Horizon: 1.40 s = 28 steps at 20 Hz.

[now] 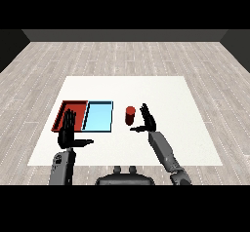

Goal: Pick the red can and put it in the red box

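The red can (130,115) stands upright just beside the open right robot hand (148,121), right of the light blue tray (98,116).

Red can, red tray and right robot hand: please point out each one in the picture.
red can (130,115), head view, middle of its side.
red tray (73,106), head view, bare floor.
right robot hand (148,122), head view, palm.

Table top (161,128) was smooth, matt white; surrounding floor (122,55) showed pale grey wood-plank grain. Red tray (66,110), light blue tray (99,117) and red can (130,115) looked plain, matt, plastic-like. Both hands appeared matt black, forearms grey.
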Each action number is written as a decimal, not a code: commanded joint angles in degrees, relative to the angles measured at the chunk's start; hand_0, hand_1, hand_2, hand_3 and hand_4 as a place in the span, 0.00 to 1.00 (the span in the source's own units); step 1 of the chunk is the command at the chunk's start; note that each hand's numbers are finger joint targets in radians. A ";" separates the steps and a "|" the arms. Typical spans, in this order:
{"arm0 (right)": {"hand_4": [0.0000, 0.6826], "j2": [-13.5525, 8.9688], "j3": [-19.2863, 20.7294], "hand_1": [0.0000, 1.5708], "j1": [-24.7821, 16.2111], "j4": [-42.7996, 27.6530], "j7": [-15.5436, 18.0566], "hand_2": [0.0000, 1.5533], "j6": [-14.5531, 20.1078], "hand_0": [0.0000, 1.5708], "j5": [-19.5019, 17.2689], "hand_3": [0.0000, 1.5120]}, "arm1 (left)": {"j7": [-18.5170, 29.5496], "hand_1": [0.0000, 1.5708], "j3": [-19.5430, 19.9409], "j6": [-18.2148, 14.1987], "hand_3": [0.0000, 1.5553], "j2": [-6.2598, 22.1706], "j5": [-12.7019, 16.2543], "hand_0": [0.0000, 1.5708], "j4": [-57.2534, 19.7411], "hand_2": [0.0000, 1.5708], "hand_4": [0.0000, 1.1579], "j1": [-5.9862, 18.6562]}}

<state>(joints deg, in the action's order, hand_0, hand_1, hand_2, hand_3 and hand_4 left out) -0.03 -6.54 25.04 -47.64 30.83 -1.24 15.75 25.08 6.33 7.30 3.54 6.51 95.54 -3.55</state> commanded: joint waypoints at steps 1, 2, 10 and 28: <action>0.00 0.03 -0.91 0.00 4.18 7.04 3.68 0.00 0.39 0.00 3.22 0.00 | 2.63 0.00 -0.25 0.12 0.00 -0.57 -0.88 0.00 -1.49 0.00 0.00 -0.87; 0.00 0.03 -0.64 0.00 2.66 1.38 -0.92 0.00 0.82 0.00 2.96 0.00 | 5.36 0.00 -0.34 0.95 0.00 -0.59 -1.32 0.00 -6.56 0.00 0.00 1.11; 0.00 0.03 -4.47 0.00 7.68 13.82 6.75 0.00 1.04 0.00 8.91 0.00 | 1.03 0.00 -0.76 -0.32 0.00 -0.78 -1.05 0.00 -3.37 0.00 0.00 1.98; 0.00 0.03 -13.03 0.00 15.22 18.96 5.04 0.00 5.01 0.00 18.10 0.00 | -2.34 0.00 0.01 -0.06 0.00 -0.31 0.93 0.00 1.01 0.00 0.00 0.85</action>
<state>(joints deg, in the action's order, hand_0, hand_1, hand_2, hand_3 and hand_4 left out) 0.00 -20.46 40.09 -27.98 37.28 4.19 35.19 25.43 6.72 7.45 3.33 6.81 94.51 -2.50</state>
